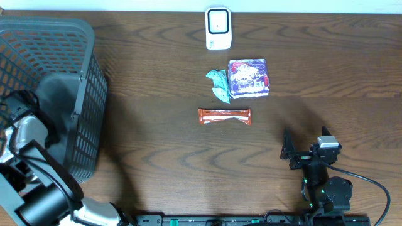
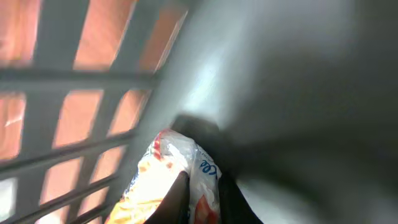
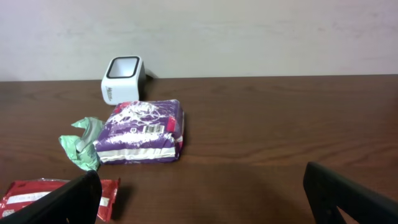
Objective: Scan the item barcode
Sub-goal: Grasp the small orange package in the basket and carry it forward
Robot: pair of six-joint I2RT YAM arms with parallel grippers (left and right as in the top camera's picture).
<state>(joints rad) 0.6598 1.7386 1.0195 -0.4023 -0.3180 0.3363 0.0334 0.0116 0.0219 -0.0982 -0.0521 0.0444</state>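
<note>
Inside the grey mesh basket (image 1: 63, 44) at the left end of the bench (image 1: 157, 163), the left jaws are pressed together on a white-and-orange packet (image 2: 171, 171), pinching its crumpled edge. The right jaws stand spread wide and hold nothing, raised over the near right of the bench. They are well apart from the white scanner (image 1: 218, 28), the purple packet (image 1: 249, 78), the green wrapper (image 1: 218, 83) and the red bar (image 1: 225, 116).
</note>
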